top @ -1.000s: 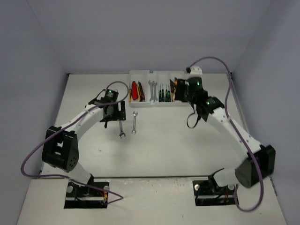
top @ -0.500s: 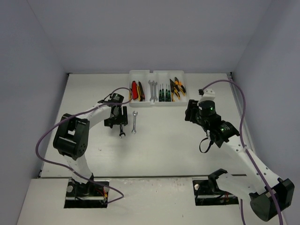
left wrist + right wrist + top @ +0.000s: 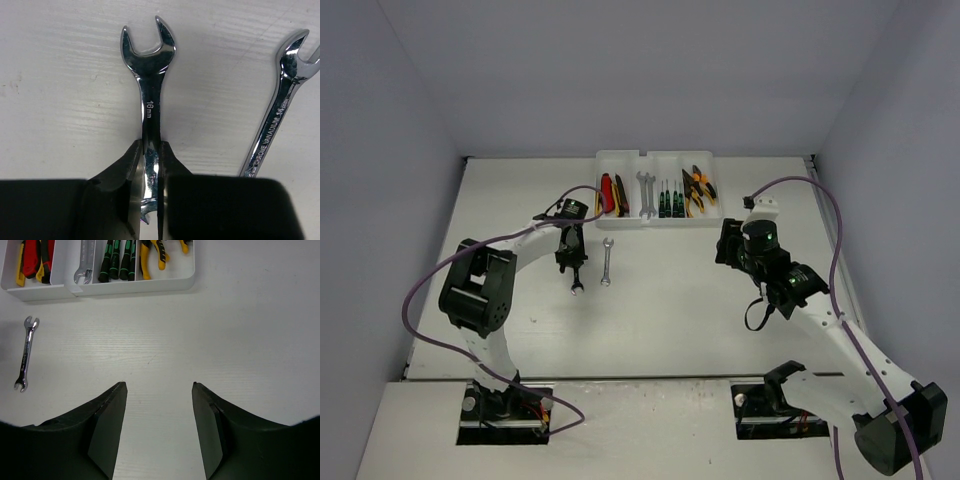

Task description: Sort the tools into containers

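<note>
A silver open-end wrench (image 3: 149, 95) lies on the white table, and my left gripper (image 3: 151, 150) is shut on its shank. From above, the left gripper (image 3: 570, 255) stands over this wrench (image 3: 577, 286). A second silver wrench (image 3: 607, 262) lies loose just to the right of it (image 3: 277, 110). My right gripper (image 3: 159, 385) is open above bare table with nothing between its fingers; from above this gripper (image 3: 728, 245) is right of the tray. The translucent white tray (image 3: 655, 223) holds red and yellow cutters (image 3: 610, 193), two wrenches (image 3: 645, 190), green-black screwdrivers (image 3: 669, 198) and yellow-handled pliers (image 3: 698, 188).
The right wrist view shows the tray's front wall (image 3: 135, 287) at the top and the loose wrench (image 3: 25, 352) at the left. Grey walls close in the table on the left, back and right. A purple cable loops off each arm.
My left gripper has come down and shut on the wrench. My right arm has pulled back from the tray toward the near right, and the pliers now lie in the tray.
</note>
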### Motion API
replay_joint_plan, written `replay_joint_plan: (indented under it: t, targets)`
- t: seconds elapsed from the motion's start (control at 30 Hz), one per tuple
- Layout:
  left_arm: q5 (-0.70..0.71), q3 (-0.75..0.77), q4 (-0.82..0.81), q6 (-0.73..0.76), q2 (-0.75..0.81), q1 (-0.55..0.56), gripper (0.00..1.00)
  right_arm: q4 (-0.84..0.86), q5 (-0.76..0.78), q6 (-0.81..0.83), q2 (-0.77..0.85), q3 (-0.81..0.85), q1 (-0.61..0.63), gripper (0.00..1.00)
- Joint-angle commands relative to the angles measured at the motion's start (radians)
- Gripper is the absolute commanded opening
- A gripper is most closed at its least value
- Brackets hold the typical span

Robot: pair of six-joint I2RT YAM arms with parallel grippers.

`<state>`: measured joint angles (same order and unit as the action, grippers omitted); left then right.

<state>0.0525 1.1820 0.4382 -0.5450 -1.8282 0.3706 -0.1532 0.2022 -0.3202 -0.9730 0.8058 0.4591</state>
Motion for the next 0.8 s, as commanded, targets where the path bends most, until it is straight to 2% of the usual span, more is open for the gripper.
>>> replay_joint_plan:
  t: [0.0,0.27,0.47,0.6,0.77]
  targets:
    - [0.02,-0.001,-0.004,-0.016,0.006,0.004,0.0,0.057,0.045,0.003,0.011,-0.001,0.0,0.52]
    - [0.014,-0.001,-0.012,-0.024,0.19,0.023,0.0,0.058,0.063,0.003,0.02,-0.011,0.0,0.52]
    - [-0.028,0.067,-0.019,-0.017,0.284,0.047,0.0,0.06,0.098,-0.008,0.045,-0.022,0.0,0.52]
    - [-0.081,0.156,-0.052,-0.014,0.266,0.065,0.0,0.06,0.129,-0.017,0.067,-0.029,-0.001,0.52]
    - [-0.144,0.279,-0.156,-0.016,0.166,0.091,0.0,0.063,0.143,-0.025,0.082,-0.038,-0.002,0.52]
